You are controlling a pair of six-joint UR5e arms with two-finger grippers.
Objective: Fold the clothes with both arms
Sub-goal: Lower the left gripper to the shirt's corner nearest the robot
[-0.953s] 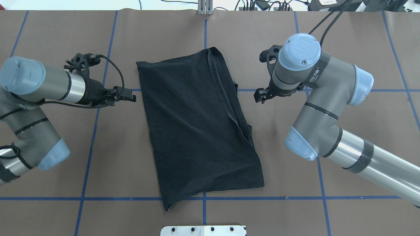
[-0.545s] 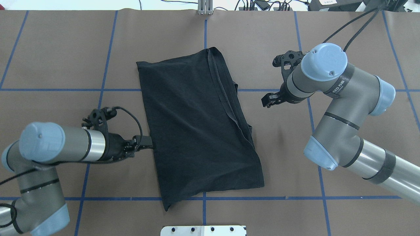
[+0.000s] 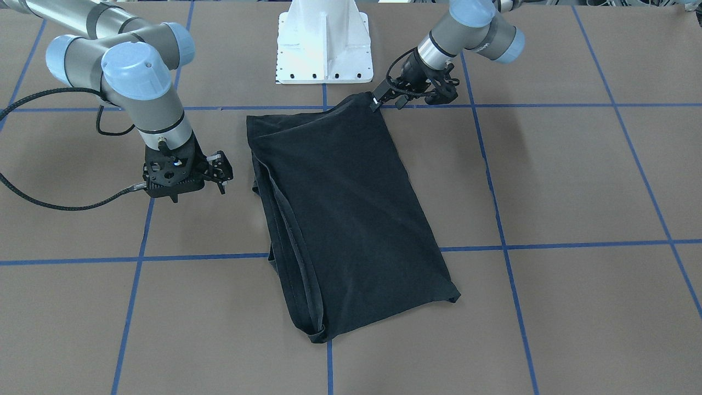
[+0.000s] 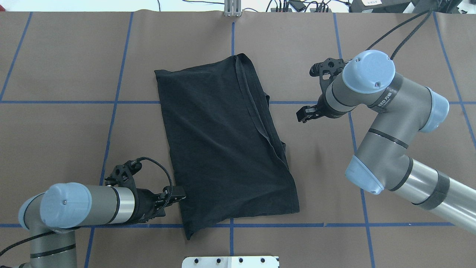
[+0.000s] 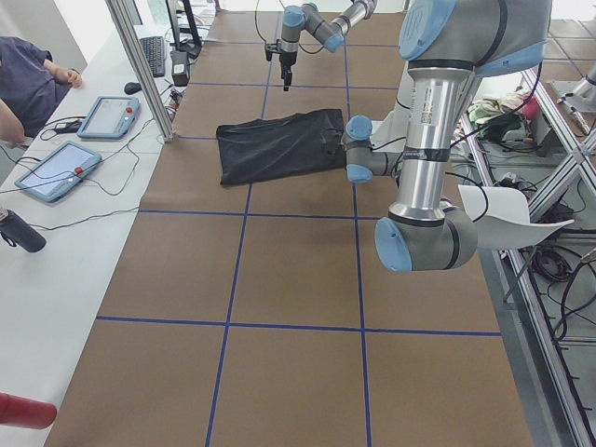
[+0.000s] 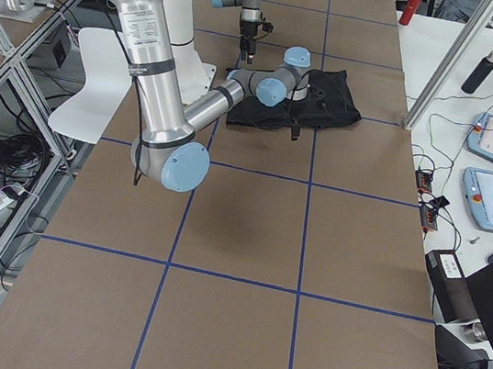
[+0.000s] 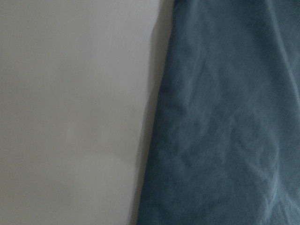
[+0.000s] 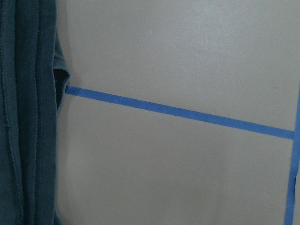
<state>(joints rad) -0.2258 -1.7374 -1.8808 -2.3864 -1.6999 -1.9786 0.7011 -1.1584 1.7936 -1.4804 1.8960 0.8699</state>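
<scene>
The black T-shirt (image 4: 223, 141) lies folded lengthwise in the middle of the table, graphic hidden; it also shows in the front view (image 3: 345, 208). My left gripper (image 4: 180, 194) is at the shirt's left edge close to its near-left corner (image 3: 377, 103); it looks open and holds nothing. The left wrist view shows only the shirt edge (image 7: 220, 117) on bare table. My right gripper (image 4: 302, 114) is open and empty, a short gap to the right of the shirt's layered right edge (image 3: 222, 173). The right wrist view shows that hemmed edge (image 8: 28, 117).
The brown table cover carries a grid of blue tape lines (image 4: 231, 225). The white robot base plate (image 4: 230, 261) sits at the near edge (image 3: 324, 49). Tablets (image 5: 56, 172) and an operator are along the far side.
My left arm has swept along the shirt's left edge from its far end toward the near-left corner. My right arm shifted slightly right, then stayed still. The shirt has not moved.
</scene>
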